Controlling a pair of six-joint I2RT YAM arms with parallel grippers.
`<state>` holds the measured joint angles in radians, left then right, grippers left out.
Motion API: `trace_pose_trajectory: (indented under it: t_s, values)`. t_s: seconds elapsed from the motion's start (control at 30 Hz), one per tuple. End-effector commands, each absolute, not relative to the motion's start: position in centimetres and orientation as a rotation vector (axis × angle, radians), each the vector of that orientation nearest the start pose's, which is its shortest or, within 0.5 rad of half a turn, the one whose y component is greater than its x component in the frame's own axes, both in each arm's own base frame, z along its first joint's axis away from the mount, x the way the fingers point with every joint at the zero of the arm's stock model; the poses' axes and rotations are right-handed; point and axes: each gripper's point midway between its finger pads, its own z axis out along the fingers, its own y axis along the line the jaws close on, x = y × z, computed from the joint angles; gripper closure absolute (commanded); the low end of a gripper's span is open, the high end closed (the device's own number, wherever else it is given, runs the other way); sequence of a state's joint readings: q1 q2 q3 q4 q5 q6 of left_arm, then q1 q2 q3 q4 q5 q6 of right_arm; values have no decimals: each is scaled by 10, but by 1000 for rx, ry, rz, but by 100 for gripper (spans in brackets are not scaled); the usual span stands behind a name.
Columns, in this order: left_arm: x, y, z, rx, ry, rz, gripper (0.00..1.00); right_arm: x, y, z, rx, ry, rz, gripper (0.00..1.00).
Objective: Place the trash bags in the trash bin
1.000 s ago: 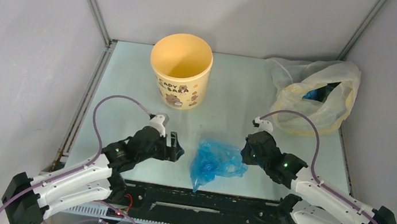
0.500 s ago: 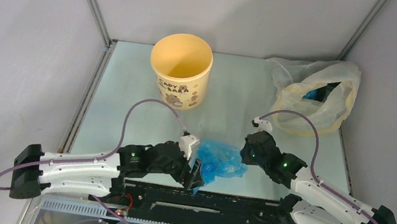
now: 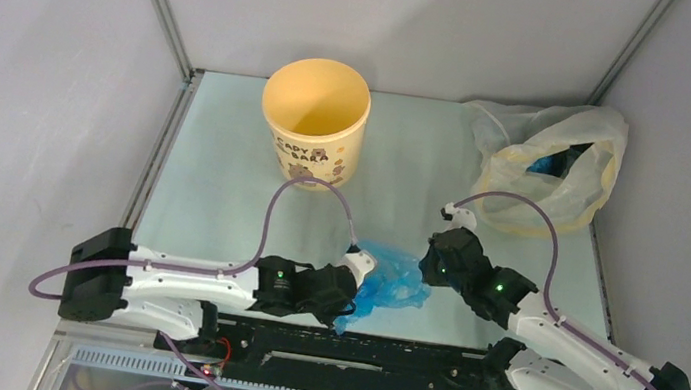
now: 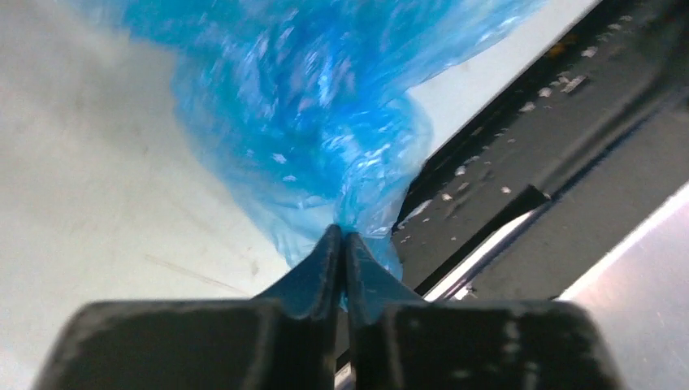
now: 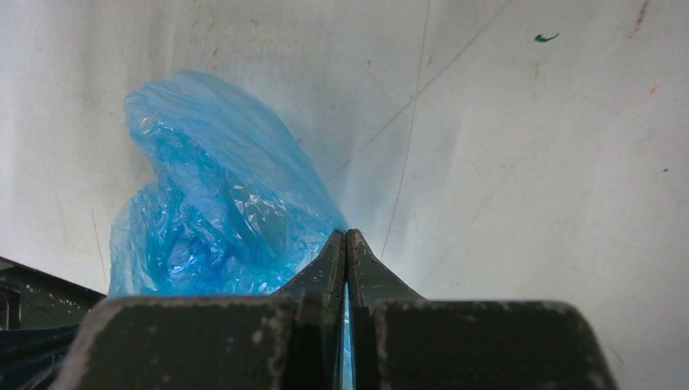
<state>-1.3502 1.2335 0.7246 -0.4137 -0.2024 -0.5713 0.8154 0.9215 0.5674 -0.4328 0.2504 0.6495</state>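
Observation:
A crumpled blue trash bag (image 3: 395, 278) lies on the table near the front edge, between my two grippers. My left gripper (image 3: 348, 310) is shut on the bag's near left corner, and the left wrist view shows blue film (image 4: 309, 106) bunched at the closed tips (image 4: 342, 232). My right gripper (image 3: 428, 266) is shut on the bag's right edge. In the right wrist view the bag (image 5: 219, 219) lies left of the closed tips (image 5: 346, 234), with blue film showing in the slit between the jaws. The yellow-orange trash bin (image 3: 315, 120) stands upright at the back, apart from both grippers.
A larger pale yellowish see-through bag (image 3: 547, 166) with something blue inside sits at the back right. The black rail (image 3: 352, 342) along the table's near edge runs just below the blue bag, also seen in the left wrist view (image 4: 528, 146). Grey walls enclose the table.
My left arm swung right and down toward the near edge, reached the blue bag and closed its open jaws on the bag's corner. The right arm has stayed put.

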Motion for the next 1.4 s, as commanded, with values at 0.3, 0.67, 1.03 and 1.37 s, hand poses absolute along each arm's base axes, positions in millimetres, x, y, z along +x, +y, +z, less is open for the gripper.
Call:
trace_pose_trajectory:
  t_s: [0.3,0.67,1.03,1.37]
  values:
    - [134,-201,72,376,2418,-392,100,223,84,135,320,2187,282,100]
    - [157,-181,119,166,2259,-569,100,228,83,148,355,2156,405,100]
    - [149,-238,191,367,2161,-871,100,212,157,191,-99,2151,709,33]
    - [87,-309,202,715,2096,-1320,97,174,206,170,-223,2236,704,30]
